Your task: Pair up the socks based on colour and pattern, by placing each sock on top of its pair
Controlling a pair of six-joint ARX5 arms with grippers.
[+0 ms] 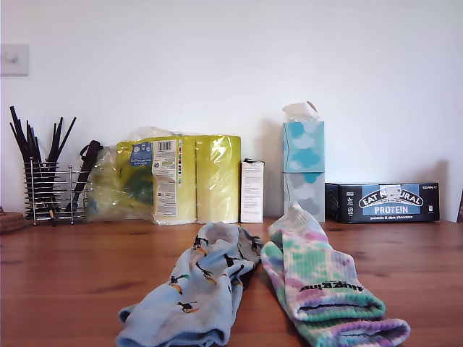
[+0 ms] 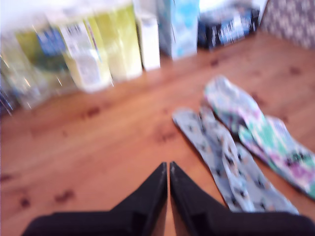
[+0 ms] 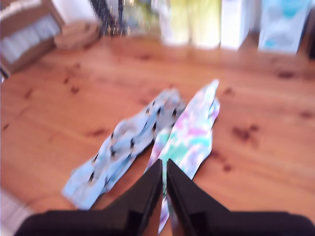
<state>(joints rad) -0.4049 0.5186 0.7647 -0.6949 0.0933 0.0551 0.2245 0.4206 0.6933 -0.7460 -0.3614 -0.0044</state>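
Wooden table (image 1: 72,289), socks (image 1: 195,296), wire caddy (image 1: 52,194) holding black sticks (image 1: 35,141)

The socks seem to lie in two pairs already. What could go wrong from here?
1. The blue socks and the tie-dye socks lie close side by side, so a low sweep could drag one pair onto the other.
2. The upper blue sock lies bunched; a nudge might slide it off.
3. My second gripper, shut, points over the tie-dye socks and might snag them.
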